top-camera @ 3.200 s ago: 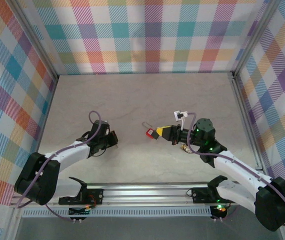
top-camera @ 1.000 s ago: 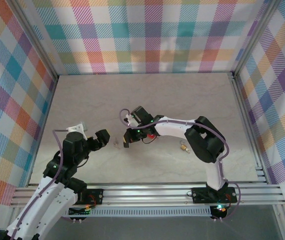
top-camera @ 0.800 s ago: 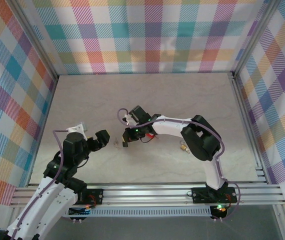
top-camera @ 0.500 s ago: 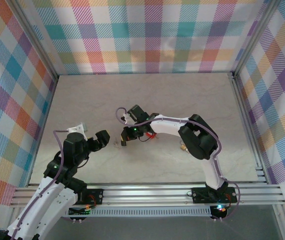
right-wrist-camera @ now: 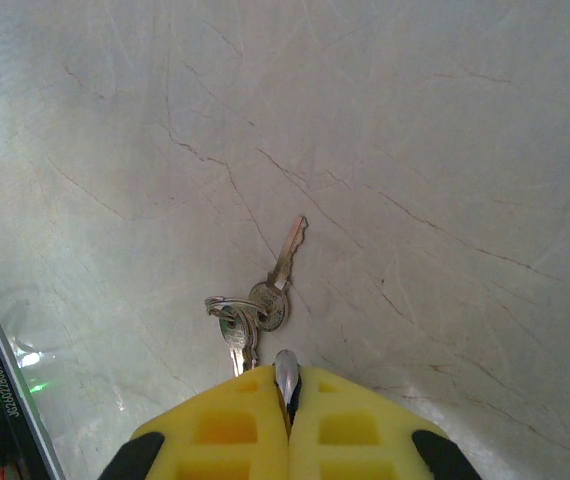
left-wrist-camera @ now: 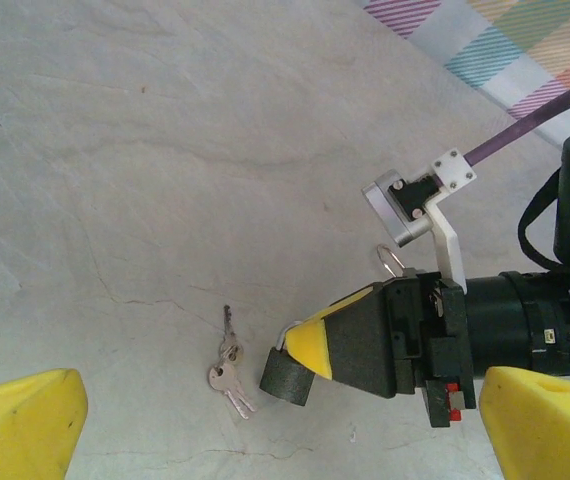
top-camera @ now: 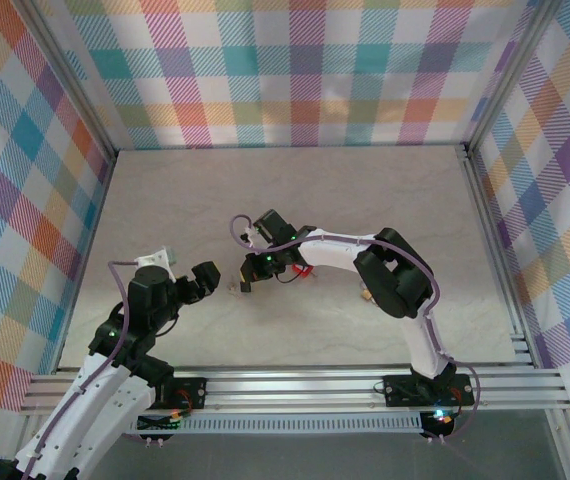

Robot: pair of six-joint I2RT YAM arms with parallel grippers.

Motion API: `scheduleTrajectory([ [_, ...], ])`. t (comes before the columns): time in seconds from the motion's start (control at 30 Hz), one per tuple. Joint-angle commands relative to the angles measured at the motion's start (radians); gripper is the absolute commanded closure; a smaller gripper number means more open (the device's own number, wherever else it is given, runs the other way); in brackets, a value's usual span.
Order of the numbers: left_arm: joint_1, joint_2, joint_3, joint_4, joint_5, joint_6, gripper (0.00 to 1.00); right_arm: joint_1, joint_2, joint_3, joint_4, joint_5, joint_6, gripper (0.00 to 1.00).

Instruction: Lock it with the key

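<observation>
**Key bunch on the table, flanked by both grippers**

Overhead and wrist views. The key bunch [right-wrist-camera: 255, 310], silver keys on a ring, lies flat on the pale, veined table [top-camera: 295, 190]. The right gripper [right-wrist-camera: 288, 398] hangs just beside the bunch with its yellow tips pressed together. A small silvery tip [right-wrist-camera: 285, 372] shows at the seam between them, and whether it belongs to the bunch cannot be told. The left gripper [top-camera: 205, 280] stands near the bunch on the opposite side and points toward it. Its yellow fingers [left-wrist-camera: 25, 425] are spread wide, apart from the keys. The red padlock [top-camera: 304, 269] lies beyond the right gripper as seen from the bunch, partly hidden under that arm's wrist. Its wire shackle [left-wrist-camera: 390, 262] shows past the gripper body. A small brass-coloured object [top-camera: 367, 294] lies well apart from the bunch, farther out on the padlock's side.
</observation>
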Motion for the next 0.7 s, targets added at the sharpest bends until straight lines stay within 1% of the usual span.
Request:
scheduleTrajectory([
  [0.0, 0.009, -0.008, -0.016, 0.012, 0.012, 0.007, 0.00, 0.008, 0.019, 0.019, -0.025, -0.019, -0.014, 1.00],
  [0.07, 0.009, -0.008, -0.016, 0.010, 0.013, 0.007, 0.00, 0.009, 0.017, 0.018, -0.027, -0.020, -0.017, 1.00],
  [0.23, 0.009, -0.008, -0.014, 0.013, 0.013, 0.007, 0.00, 0.009, 0.013, 0.018, -0.036, -0.015, -0.026, 0.93],
  [0.4, 0.009, -0.008, -0.013, 0.009, 0.013, 0.006, 0.00, 0.007, 0.011, 0.019, -0.049, -0.006, -0.037, 0.90],
  [0.67, 0.009, -0.008, -0.009, 0.006, 0.011, 0.004, 0.00, 0.007, 0.003, 0.034, -0.090, 0.039, -0.067, 0.85],
])
